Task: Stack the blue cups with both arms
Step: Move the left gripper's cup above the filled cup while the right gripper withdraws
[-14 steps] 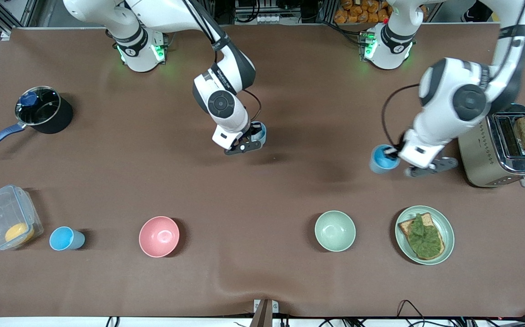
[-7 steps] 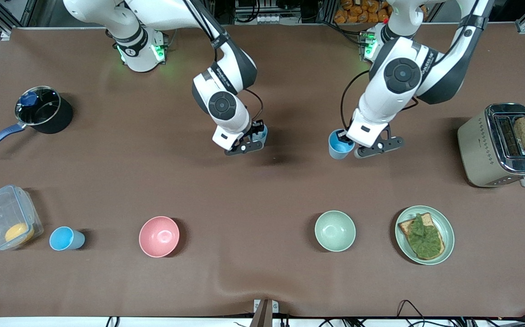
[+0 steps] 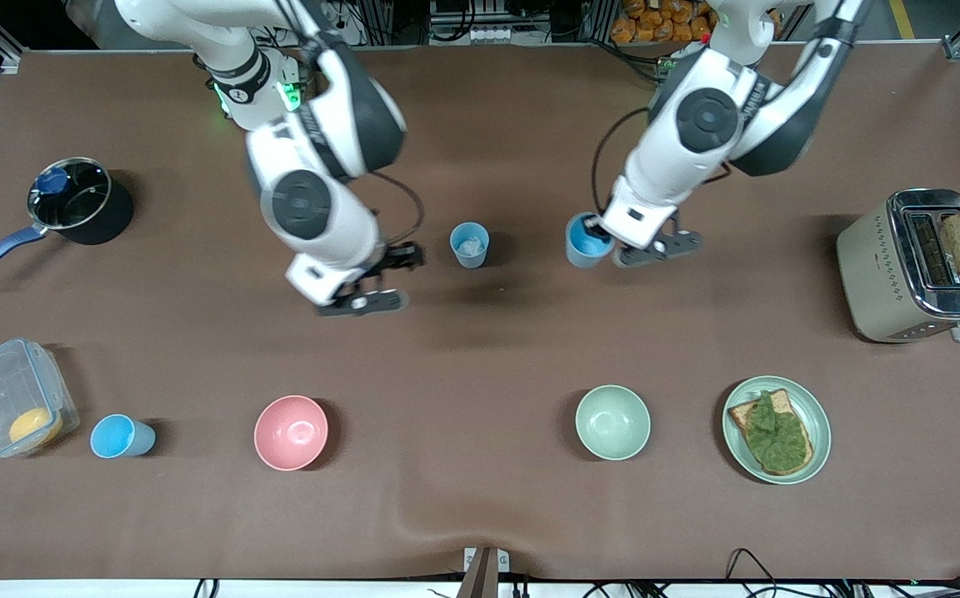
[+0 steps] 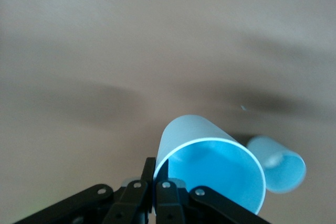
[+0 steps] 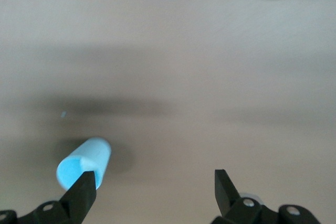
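My left gripper (image 3: 609,237) is shut on the rim of a light-blue cup (image 3: 585,242) and holds it well above the table. The left wrist view shows the gripper (image 4: 155,182) pinching that cup's wall (image 4: 210,169). A second blue cup (image 3: 469,245) stands free on the table beside the held cup, toward the right arm's end, and it also shows in the left wrist view (image 4: 278,171). My right gripper (image 3: 380,278) is open and empty over bare table next to this cup (image 5: 84,163). A third blue cup (image 3: 121,436) stands beside the plastic container.
A pink bowl (image 3: 291,432), a pale green bowl (image 3: 612,422) and a plate with toast (image 3: 812,399) sit nearer the front camera. A clear container (image 3: 11,399) and a pot (image 3: 73,203) are at the right arm's end. A toaster (image 3: 916,266) is at the left arm's end.
My right gripper let go of its cup, opened and moved off toward the right arm's end. My left gripper carried its cup closer to the standing cup.
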You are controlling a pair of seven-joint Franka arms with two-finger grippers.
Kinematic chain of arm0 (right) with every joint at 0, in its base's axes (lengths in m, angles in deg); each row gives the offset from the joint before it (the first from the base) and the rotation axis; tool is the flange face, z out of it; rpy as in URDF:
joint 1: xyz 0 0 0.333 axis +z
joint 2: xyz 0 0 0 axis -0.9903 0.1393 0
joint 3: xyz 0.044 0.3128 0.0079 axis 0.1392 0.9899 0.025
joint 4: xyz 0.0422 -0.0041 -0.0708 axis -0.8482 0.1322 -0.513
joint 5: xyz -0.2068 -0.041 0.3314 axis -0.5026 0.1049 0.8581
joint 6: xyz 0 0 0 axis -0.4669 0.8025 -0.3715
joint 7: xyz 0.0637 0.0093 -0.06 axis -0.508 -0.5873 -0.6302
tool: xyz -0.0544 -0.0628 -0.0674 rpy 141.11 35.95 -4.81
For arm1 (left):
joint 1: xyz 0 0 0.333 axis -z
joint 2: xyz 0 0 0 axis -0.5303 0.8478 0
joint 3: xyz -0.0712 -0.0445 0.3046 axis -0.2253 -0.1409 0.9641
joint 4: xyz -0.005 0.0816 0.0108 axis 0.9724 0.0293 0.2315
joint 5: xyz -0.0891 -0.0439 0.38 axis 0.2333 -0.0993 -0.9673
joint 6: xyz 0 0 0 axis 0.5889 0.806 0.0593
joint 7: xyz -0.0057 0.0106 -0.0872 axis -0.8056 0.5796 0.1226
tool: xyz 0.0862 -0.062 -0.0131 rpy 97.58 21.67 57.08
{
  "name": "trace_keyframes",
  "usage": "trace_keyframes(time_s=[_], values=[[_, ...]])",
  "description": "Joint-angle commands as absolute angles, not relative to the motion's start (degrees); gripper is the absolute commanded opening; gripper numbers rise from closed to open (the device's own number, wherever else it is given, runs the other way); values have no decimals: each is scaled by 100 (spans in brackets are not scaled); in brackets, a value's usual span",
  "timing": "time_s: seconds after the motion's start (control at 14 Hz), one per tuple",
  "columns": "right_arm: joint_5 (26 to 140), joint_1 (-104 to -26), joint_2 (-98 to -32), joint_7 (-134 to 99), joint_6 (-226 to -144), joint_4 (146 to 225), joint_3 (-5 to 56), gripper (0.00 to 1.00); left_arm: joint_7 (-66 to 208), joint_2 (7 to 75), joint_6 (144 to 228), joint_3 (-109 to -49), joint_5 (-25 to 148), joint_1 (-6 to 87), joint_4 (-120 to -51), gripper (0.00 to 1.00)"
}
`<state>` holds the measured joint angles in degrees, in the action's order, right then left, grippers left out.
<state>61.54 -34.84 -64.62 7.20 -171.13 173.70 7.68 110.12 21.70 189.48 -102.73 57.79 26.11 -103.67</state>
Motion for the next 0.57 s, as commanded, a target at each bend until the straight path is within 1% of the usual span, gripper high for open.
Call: trace_keyframes(time_s=[0.0, 0.14, 0.29, 0.43, 0.5], values=[[6066, -3515, -6615, 346, -16919, 17034, 6, 100, 11341, 2374, 19046, -10578, 5830, 2858, -10222, 0], [6083, -3515, -6685, -330, -16892, 16954, -698, 100, 11770, 2944, 19082, -10561, 5647, 3385, -9793, 0], [6144, -3515, -6765, -989, -16866, 16945, -1287, 100, 12629, 3725, 19082, -10560, 4858, 3824, -9222, 0], [6163, -3524, -6922, -1159, -16735, 16857, -1701, 100, 13395, 4438, 19082, -10534, 4032, 4247, -8782, 0], [6154, -3532, -6975, -1151, -16430, 16752, -1825, 100, 13616, 4711, 19082, -10534, 3767, 4370, -8614, 0]])
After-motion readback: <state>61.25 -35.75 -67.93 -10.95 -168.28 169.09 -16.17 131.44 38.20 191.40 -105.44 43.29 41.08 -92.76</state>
